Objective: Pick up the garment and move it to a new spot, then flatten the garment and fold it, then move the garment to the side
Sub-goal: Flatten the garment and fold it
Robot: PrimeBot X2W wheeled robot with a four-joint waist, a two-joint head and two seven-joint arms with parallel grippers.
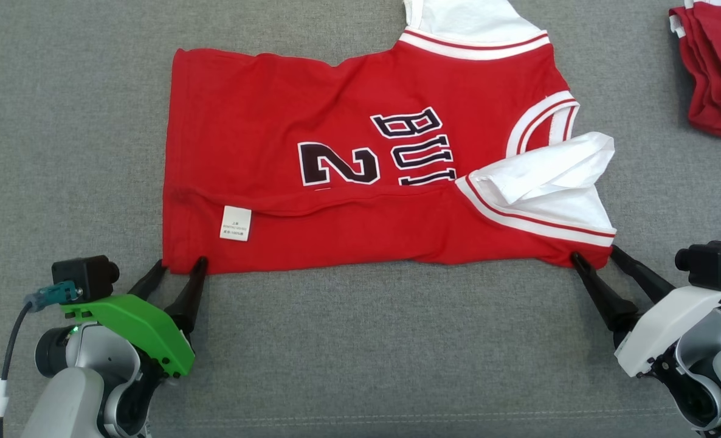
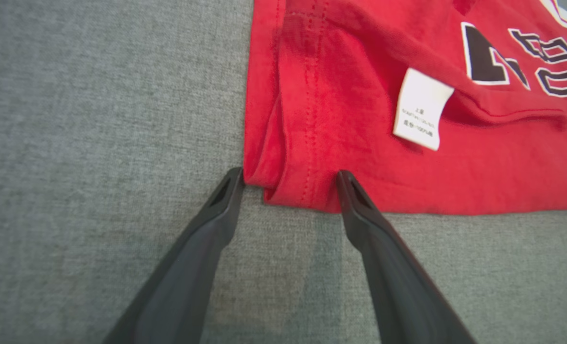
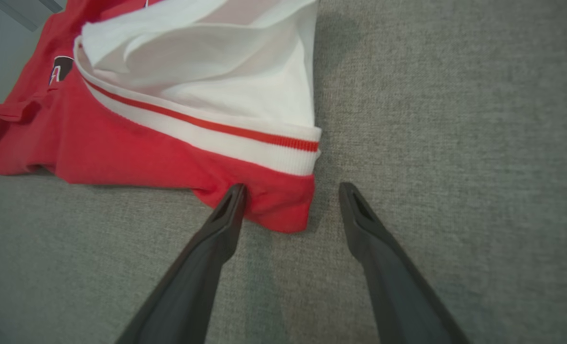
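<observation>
1. Grey woven surface (image 1: 360, 365): runs under everything in the head view, edge to edge.
2. Garment (image 1: 263, 109): a red jersey, lying flat in the middle of the surface. It is turned sideways, with the hem toward the robot's left and the white-trimmed neck and armholes toward its right. A long fold line runs along the near side, and its near edge lies just ahead of both grippers.
3. Pile of red cloth (image 1: 713, 67): at the far right corner, well apart from the jersey and cut off by the frame.
4. White sleeve (image 1: 549, 176): crumpled and partly turned over on the jersey's near right end. In the right wrist view the sleeve (image 3: 216, 71) rises in loose folds above a red-and-white ribbed band.
5. Left gripper (image 1: 182, 263): fingers spread apart, holding nothing. Its tips straddle the jersey's near left corner. In the left wrist view (image 2: 289, 173) the left tip meets the hem edge and the right one the cloth just inside the near edge. Whether either tip is under the cloth is hard to say.
6. Right gripper (image 1: 594, 252): fingers also apart and empty. In the right wrist view (image 3: 291, 186) one tip touches the red near right corner and the other rests on bare grey just beside it.
7. Black "2" (image 1: 339, 163): white-outlined, mid-chest, beside partial lettering.
8. Care label (image 1: 235, 223): small, white, near the hem, just below the fold line.
</observation>
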